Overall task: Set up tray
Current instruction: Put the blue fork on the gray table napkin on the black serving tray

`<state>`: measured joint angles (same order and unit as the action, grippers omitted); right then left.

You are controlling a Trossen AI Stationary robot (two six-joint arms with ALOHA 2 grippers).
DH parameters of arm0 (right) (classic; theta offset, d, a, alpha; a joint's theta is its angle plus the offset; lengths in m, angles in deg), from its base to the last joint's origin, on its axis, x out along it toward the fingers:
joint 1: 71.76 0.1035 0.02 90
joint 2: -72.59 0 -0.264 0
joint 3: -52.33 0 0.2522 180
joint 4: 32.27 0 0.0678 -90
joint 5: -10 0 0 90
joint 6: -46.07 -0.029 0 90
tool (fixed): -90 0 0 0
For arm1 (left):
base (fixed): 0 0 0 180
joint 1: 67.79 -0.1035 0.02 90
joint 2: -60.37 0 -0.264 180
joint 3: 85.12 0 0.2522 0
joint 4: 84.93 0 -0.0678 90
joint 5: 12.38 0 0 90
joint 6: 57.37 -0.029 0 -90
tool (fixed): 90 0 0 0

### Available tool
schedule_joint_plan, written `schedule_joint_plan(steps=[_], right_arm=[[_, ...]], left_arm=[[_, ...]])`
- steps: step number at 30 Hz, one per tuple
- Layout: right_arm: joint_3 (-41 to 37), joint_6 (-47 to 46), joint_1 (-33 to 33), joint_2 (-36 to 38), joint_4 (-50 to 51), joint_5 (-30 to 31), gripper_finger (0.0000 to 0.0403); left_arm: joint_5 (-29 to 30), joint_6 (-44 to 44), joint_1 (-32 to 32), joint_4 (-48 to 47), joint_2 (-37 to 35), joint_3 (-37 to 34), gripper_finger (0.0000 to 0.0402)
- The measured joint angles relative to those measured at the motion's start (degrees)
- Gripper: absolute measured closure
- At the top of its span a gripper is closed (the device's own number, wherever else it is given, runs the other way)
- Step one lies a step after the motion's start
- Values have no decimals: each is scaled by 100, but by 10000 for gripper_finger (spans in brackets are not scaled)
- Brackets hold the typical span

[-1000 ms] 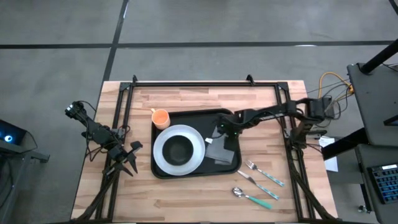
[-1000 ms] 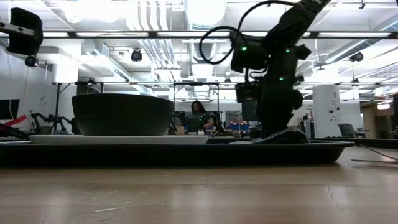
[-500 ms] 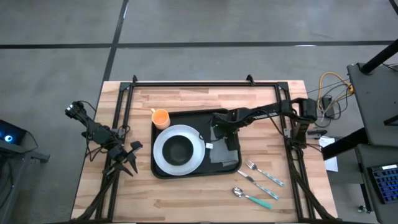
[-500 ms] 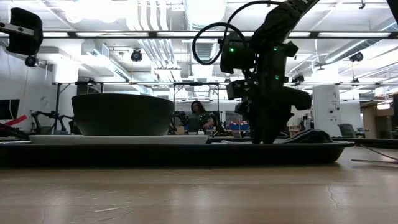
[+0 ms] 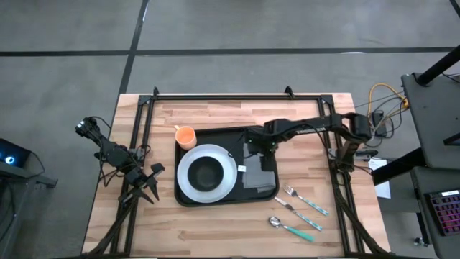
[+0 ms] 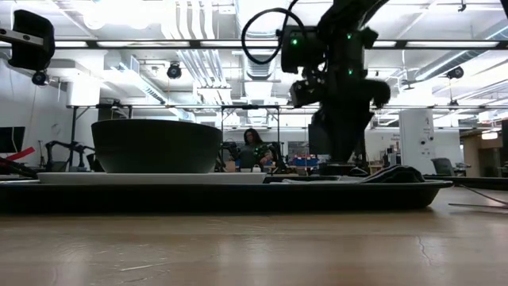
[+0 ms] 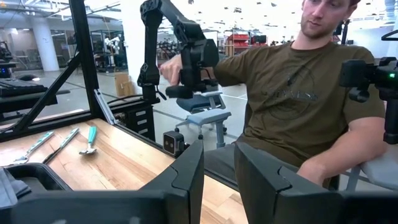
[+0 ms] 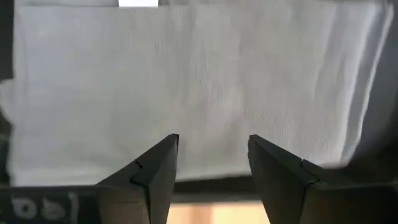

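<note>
pale wooden tabletop [image 5: 215, 216] carries the large flat black rectangular tray [image 5: 215, 135] at its middle. on the tray sit a round white plate [image 5: 188, 188] with a small dark bowl [image 5: 206, 173] in it, and a grey folded cloth [image 5: 259, 175] on the right side. the right gripper [image 5: 257, 149] hangs above the cloth, fingers [image 8: 155, 168] parted and holding nothing. the left gripper [image 5: 149, 185] rests at the table's left edge, fingers [image 7: 186, 171] slightly apart, empty. a small orange cup [image 5: 185, 135] sits at the tray's far left corner. three pieces of teal-handled cutlery [image 5: 302, 208] lie right of the tray. a person [image 7: 298, 93] sits beyond the table.
</note>
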<state>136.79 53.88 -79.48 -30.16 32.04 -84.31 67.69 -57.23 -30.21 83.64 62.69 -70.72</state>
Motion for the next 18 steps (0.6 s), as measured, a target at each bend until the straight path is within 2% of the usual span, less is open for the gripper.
schedule_joint_plan(steps=[4,8,11,18], right_arm=[[203,-1006,40,68,746,-81,220],[280,-1666,172,180,1388,-471,220],[210,-2172,400,370,1470,-673,220],[-72,-3344,1166,884,1590,-625,220]], left_arm=[[0,0,0,0,2,0,331],[-2,0,0,0,0,-1,331],[-1,0,0,0,0,-2,331],[1,0,0,0,2,0,331]])
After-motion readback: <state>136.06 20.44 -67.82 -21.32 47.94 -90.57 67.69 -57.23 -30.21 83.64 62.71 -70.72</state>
